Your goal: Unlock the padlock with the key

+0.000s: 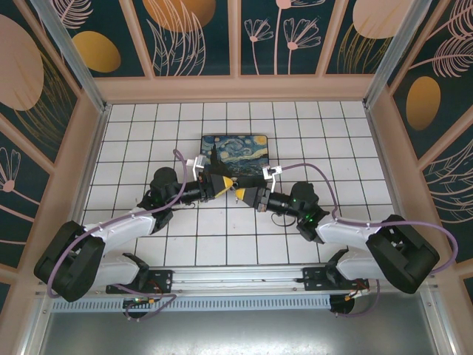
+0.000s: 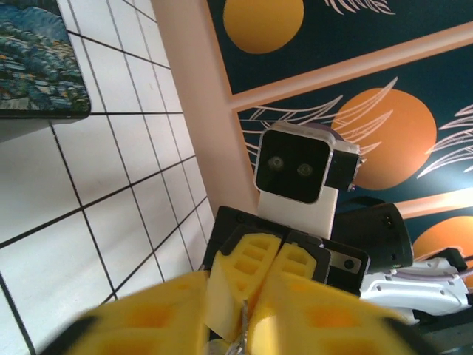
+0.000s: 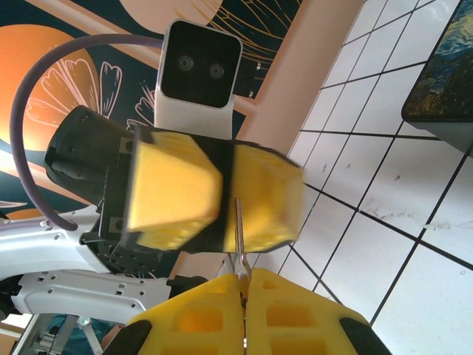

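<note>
The right gripper [image 1: 239,191] is shut tight, its yellow fingers [image 3: 295,310] pressed together on the key [image 3: 238,237]. The key shows edge-on as a thin metal strip standing straight out from between the fingertips.

The left gripper [image 1: 227,184] faces it tip to tip, just beyond the key's far end. In the right wrist view the left gripper [image 3: 225,196] stands partly open, with a dark gap between its two yellow blocks. The key's tip reaches the edge of that gap, against the block on the right of the picture. Whether the block presses on the key I cannot tell.

From the left wrist, that gripper's own fingers [image 2: 148,322] are blurred. A sliver of the key [image 2: 241,329] shows between them, and the right gripper [image 2: 281,255] sits straight ahead with its jaws closed.

Both grippers hang above the white tiled table [image 1: 148,148]. A box with a dark painted top stands just beyond them, on the far side of the two tips. I cannot make out the padlock around either gripper.
</note>
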